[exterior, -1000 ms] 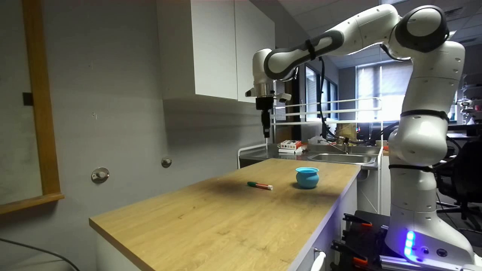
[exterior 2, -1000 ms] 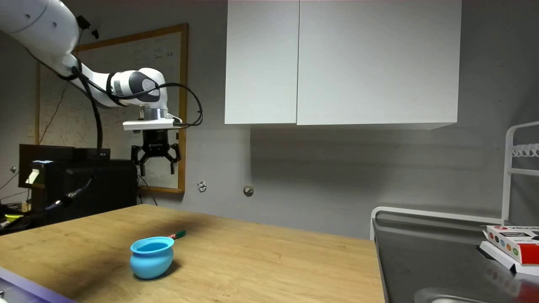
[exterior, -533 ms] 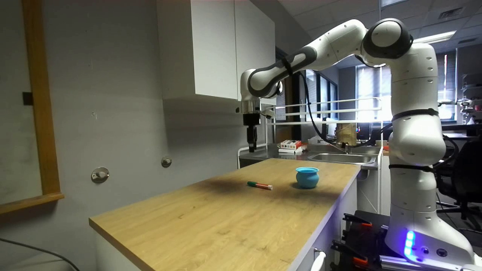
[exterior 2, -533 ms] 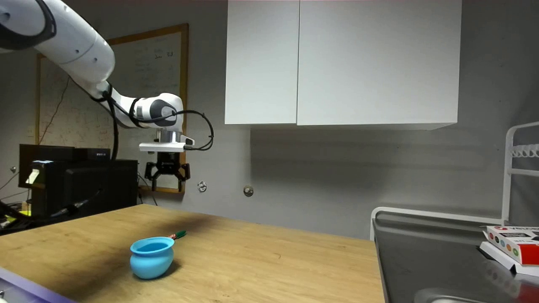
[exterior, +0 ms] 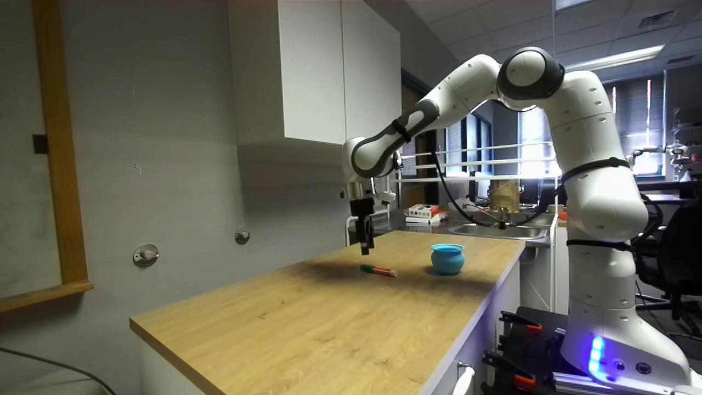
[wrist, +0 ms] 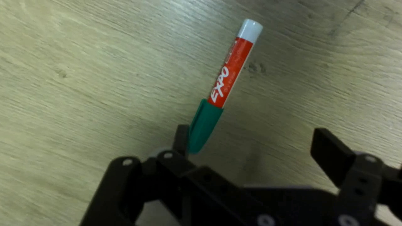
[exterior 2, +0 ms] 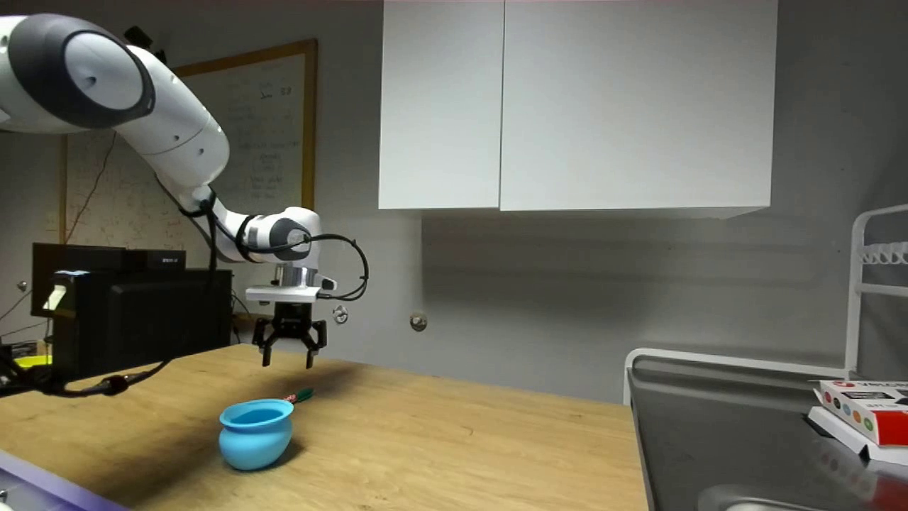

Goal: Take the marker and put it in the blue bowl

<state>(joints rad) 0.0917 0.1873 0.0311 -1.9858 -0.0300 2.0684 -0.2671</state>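
The marker [exterior: 378,270], red with a green cap and white end, lies on the wooden counter. In an exterior view it is partly hidden behind the blue bowl [exterior 2: 255,440], with its green cap [exterior 2: 304,394] showing. The bowl also stands upright on the counter in the other exterior image [exterior: 447,260]; it is out of the wrist view. My gripper [exterior 2: 288,360] is open and empty, pointing down above the counter near the marker's cap end. In the wrist view the marker [wrist: 230,72] lies ahead of the gripper [wrist: 251,135], its cap beside the left finger [wrist: 181,138].
The wooden counter [exterior: 307,318] runs along a grey wall. White cabinets [exterior 2: 574,106] hang above it. A sink [exterior: 496,231] and a red-and-white box [exterior 2: 869,408] are beyond the counter's end. A white rack [exterior 2: 855,298] stands near the sink.
The arm has reached out and come down, bringing the open gripper from high above the counter to low over it near the marker. The marker and bowl have not moved.
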